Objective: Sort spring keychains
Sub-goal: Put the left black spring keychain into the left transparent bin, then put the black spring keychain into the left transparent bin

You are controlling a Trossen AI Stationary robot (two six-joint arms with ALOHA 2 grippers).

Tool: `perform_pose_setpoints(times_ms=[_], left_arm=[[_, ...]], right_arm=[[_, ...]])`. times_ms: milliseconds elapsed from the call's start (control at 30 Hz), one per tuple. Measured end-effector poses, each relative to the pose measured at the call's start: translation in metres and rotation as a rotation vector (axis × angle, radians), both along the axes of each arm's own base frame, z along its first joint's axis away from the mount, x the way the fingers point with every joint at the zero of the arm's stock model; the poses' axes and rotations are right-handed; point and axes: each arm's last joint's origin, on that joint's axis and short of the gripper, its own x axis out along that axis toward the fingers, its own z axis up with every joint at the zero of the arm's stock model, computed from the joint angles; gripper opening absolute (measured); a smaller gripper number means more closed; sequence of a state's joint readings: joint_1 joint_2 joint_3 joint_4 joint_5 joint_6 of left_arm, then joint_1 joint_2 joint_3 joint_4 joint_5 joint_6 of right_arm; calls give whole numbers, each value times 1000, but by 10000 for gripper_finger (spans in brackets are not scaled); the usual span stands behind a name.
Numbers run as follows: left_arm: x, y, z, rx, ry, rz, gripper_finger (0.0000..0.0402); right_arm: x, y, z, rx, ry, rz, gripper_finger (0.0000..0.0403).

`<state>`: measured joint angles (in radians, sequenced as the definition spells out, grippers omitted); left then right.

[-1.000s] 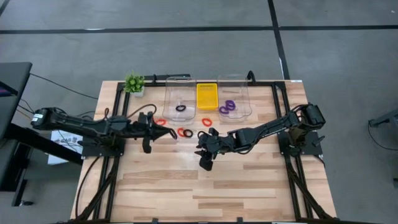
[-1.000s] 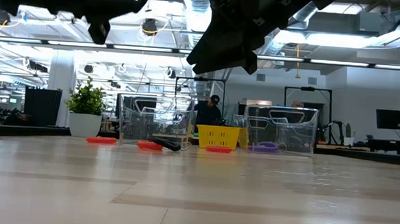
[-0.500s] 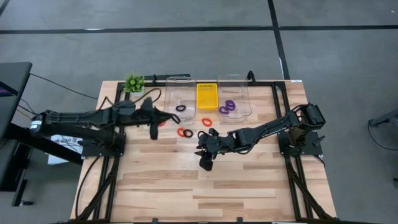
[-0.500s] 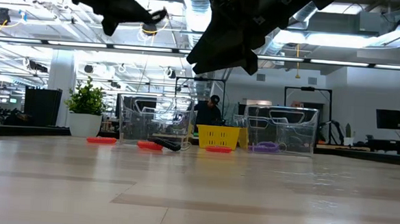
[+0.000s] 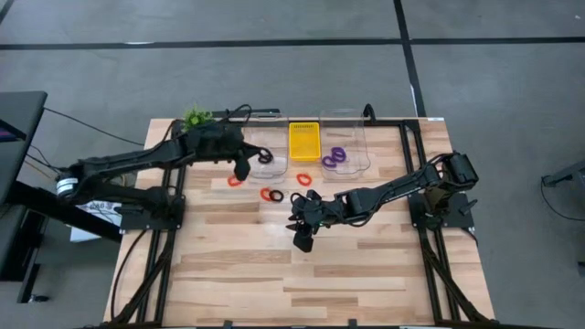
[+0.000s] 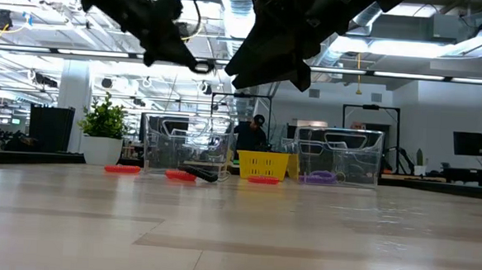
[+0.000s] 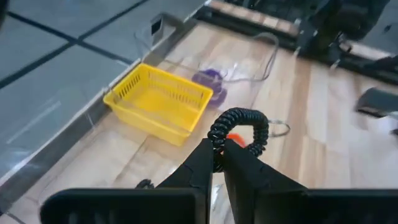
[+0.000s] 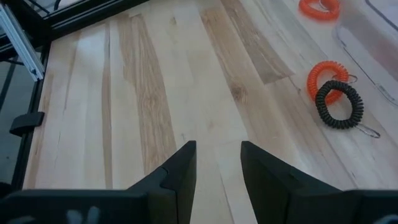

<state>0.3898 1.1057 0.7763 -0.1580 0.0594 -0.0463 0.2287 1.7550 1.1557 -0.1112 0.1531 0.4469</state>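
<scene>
My left gripper (image 5: 243, 171) (image 7: 217, 149) hovers over the left clear container (image 5: 249, 137), shut on a black spring keychain (image 7: 239, 127) (image 6: 201, 67). My right gripper (image 5: 302, 239) (image 8: 217, 162) hangs open over bare wood near the table's middle. Lying flat on the table are red-orange keychains (image 5: 235, 180) (image 5: 303, 178) and a red-orange and black pair (image 5: 271, 194) (image 8: 339, 104). One black keychain (image 5: 265, 158) lies in the left container. Purple ones (image 5: 335, 157) lie in the right container (image 5: 355, 137). My left gripper pinches the black keychain's coil at the side nearest the fingers (image 7: 217, 134), between its two fingertips. The loop stands out ahead of the fingers, lifted clear of the table. Its small metal ring (image 7: 280, 129) sticks out at the side.
A yellow tray (image 5: 304, 142) stands between the two clear containers at the far edge. A small green plant (image 5: 196, 119) sits at the far left corner. Black frame rails run along the table's left and right sides. Bare wood spreads over the near half.
My left gripper, staying shut on the black keychain and well above the table, has swung toward the far edge and the table's right, from near the loose keychains to over the left clear container. My right arm has kept still.
</scene>
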Motion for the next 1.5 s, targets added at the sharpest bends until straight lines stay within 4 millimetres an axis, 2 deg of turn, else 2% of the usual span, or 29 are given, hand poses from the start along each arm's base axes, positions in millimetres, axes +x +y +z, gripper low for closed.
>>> perform_pose_setpoints(times_ms=[300,633,833,1200,1500], left_arm=[[17,28,-37,-78,146,31,30],[19,53,-66,-137,244,111,31],[16,59,-68,-114,262,174,55],[16,59,-68,-116,259,180,110],[16,57,-66,-202,218,225,124]], right_arm=[[0,0,0,0,0,1,116],[-2,7,0,33,1,-10,116],[-2,7,0,38,1,-15,116],[-2,7,0,37,2,-15,116],[-2,6,-1,34,12,-18,116]])
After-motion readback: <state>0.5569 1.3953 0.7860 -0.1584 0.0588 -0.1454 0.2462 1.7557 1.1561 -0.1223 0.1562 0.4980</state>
